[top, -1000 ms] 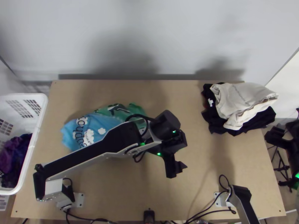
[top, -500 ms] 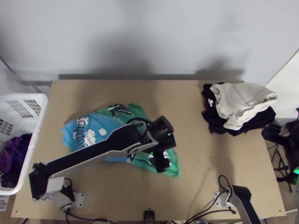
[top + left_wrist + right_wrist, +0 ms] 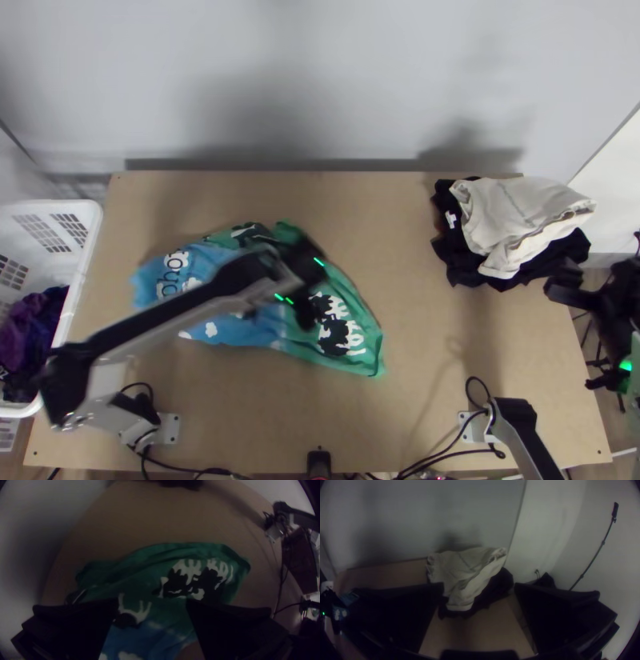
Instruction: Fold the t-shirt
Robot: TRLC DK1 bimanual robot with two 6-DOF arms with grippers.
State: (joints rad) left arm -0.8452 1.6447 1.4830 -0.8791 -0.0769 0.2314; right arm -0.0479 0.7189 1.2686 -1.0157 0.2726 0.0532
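In the top view my left gripper [image 3: 278, 317] is over the middle of the t-shirt [image 3: 364, 340], its fingers apart. The shirt lies unevenly on the table, blue with white clouds and lettering on one side, green with black-and-white animal prints on the other, with creases and a rumpled far edge. My right gripper [image 3: 578, 336] stands open beyond the table's right edge, away from the shirt. In the left wrist view the left gripper [image 3: 152, 605] is open above the t-shirt [image 3: 160, 558], nothing held. The right wrist view has the right gripper [image 3: 479, 588] open and holding nothing.
A pile of beige cloth [image 3: 520, 216] on black cloth [image 3: 464, 270] occupies the table's far right corner. At the left stands a white basket [image 3: 76, 300] with dark and purple clothes. Cables [image 3: 448, 456] lie along the near edge of the table [image 3: 416, 304].
My left gripper has swung left and away from the table's near edge, uncovering the shirt's green animal-print part. The right gripper has shifted slightly left, toward the table.
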